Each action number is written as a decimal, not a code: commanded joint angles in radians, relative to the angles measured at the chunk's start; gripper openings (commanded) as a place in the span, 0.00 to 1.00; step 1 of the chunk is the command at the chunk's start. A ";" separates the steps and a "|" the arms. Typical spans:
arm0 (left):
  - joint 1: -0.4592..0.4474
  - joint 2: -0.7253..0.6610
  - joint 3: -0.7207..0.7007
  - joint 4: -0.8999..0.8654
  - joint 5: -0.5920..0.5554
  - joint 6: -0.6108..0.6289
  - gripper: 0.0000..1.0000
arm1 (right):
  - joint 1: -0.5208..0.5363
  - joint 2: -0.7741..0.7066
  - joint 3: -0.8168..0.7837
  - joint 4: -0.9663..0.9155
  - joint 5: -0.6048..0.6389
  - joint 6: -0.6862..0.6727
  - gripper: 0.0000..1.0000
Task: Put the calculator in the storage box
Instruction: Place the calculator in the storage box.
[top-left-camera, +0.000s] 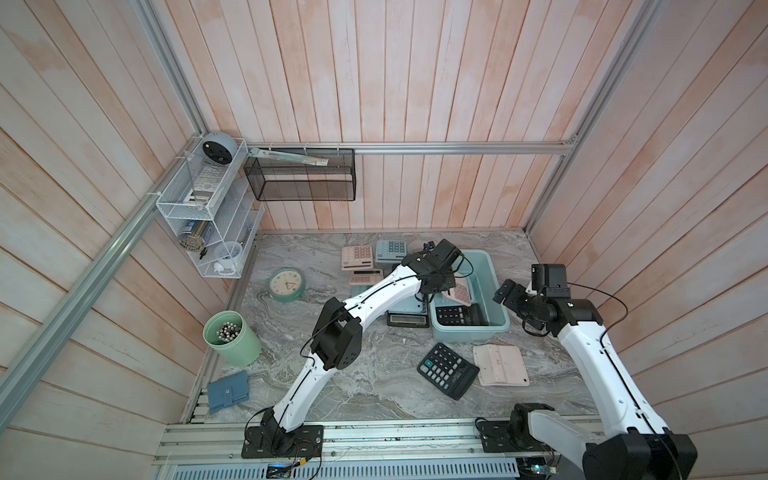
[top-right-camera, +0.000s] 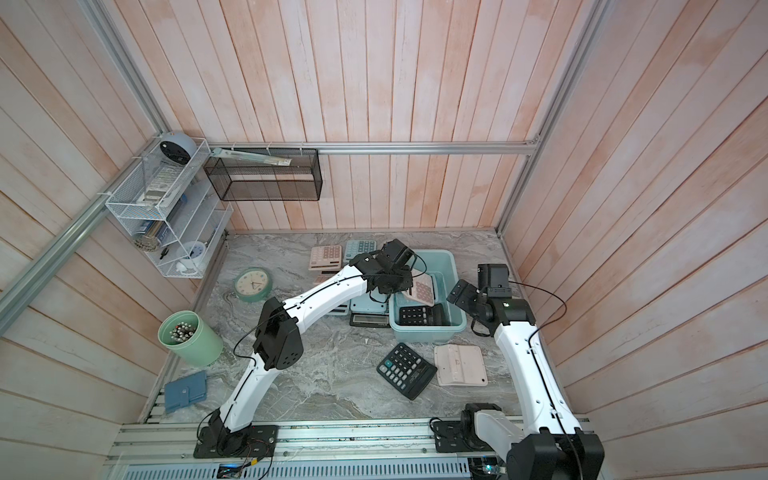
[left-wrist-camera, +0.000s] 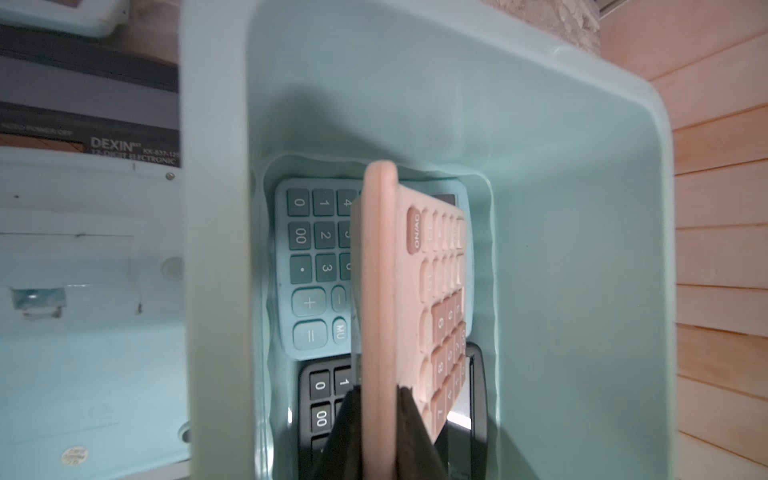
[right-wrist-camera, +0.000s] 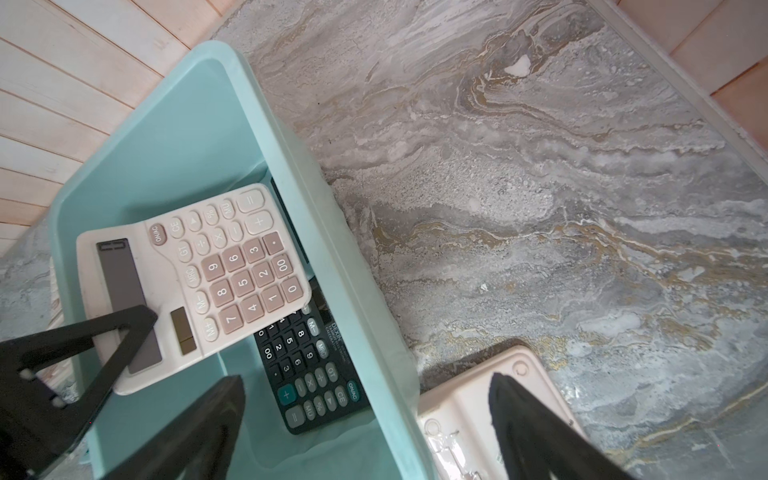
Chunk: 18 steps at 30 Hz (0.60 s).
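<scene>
Calculator (left-wrist-camera: 378, 291): pink, tilted on edge inside the box's walls, above the two lying there; whether it touches them cannot be told.
Left gripper (left-wrist-camera: 379, 395): pinches the pink calculator near its display, one finger on each face.
Right gripper (right-wrist-camera: 365, 380): jaws spread wide, empty, over the box's right rim.
Box (top-left-camera: 469, 333): pale teal tub on the marble table (right-wrist-camera: 540, 208); on its floor lie a teal calculator (left-wrist-camera: 309, 249) and a black calculator (right-wrist-camera: 307, 361), keys up, side by side.
In front of box: a second black calculator (top-left-camera: 448, 370), keys up, and a face-down calculator (top-left-camera: 500, 365), pink, side by side on the table.
Cup (top-left-camera: 232, 338): round, green, pens (top-left-camera: 226, 331) standing inside, near the table's left edge.
Basket (top-left-camera: 299, 178): black mesh, hung on the back wall; a long flat strip (top-left-camera: 289, 157) lies across its top.
Rack (top-left-camera: 195, 203): white wire, in the left corner; a round clock (top-left-camera: 218, 147) on the top shelf, small items below.
</scene>
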 joint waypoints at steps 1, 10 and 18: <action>0.005 0.020 0.033 -0.014 -0.066 -0.013 0.00 | -0.003 -0.019 -0.007 0.014 -0.029 -0.009 0.98; 0.008 0.062 0.104 -0.060 -0.079 -0.035 0.05 | -0.003 -0.024 -0.004 0.017 -0.065 -0.006 0.98; 0.009 0.086 0.129 -0.070 -0.087 -0.049 0.06 | -0.002 -0.033 -0.003 0.010 -0.087 -0.007 0.98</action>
